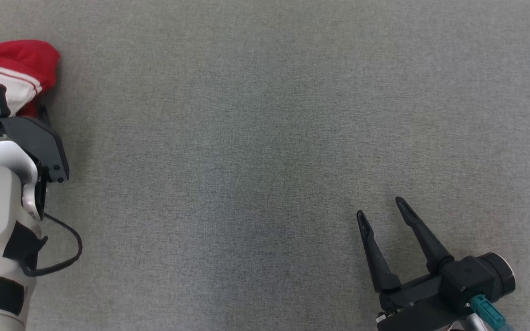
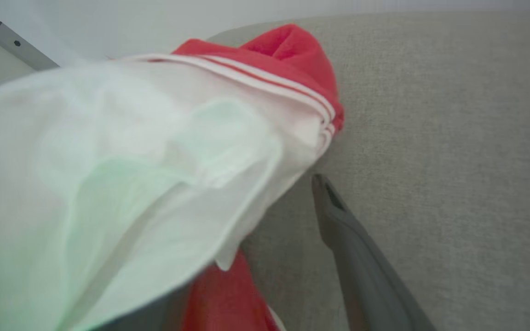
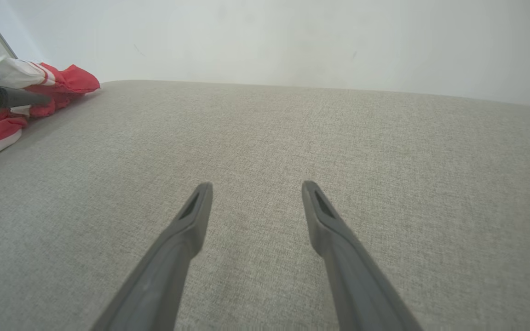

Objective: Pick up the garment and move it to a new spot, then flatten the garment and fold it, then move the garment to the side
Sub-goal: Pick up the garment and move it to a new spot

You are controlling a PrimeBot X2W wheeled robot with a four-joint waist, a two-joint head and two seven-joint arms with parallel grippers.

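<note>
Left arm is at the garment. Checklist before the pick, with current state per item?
1. left gripper open: ok.
2. garment between its fingers: cannot tell, white cloth lies over one of them.
3. right gripper open and empty: ok.
4. right gripper apart from the garment: ok, it hangs over bare cloth.
5. Room on the grey surface for a new spot: ok.

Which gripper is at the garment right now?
The left gripper, up against the red and white garment, with cloth covering one finger. The right gripper hangs open over the grey surface, well apart from it.
</note>
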